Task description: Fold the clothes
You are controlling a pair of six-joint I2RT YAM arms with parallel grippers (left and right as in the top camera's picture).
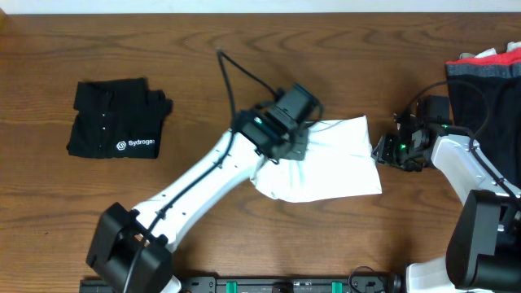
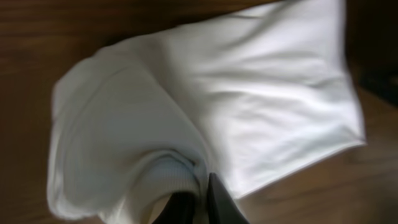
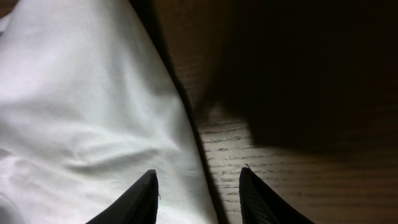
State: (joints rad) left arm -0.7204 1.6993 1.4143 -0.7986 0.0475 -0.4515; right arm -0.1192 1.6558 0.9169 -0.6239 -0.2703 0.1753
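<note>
A plain white T-shirt (image 1: 334,163) lies partly folded on the wooden table, right of centre. My left gripper (image 1: 291,148) sits over its left part and is shut on a ribbed fold of the shirt (image 2: 180,177), which bunches around the fingers (image 2: 200,202). My right gripper (image 1: 383,151) is at the shirt's right edge, open, its fingers (image 3: 199,186) straddling the hem (image 3: 186,149) with one finger over fabric and one over bare wood. No logo patch shows.
A folded black shirt with white "Sydrogen" lettering (image 1: 118,118) lies at the left. A pile of dark and red clothes (image 1: 484,77) sits at the far right edge. The table (image 1: 203,57) is brown wood.
</note>
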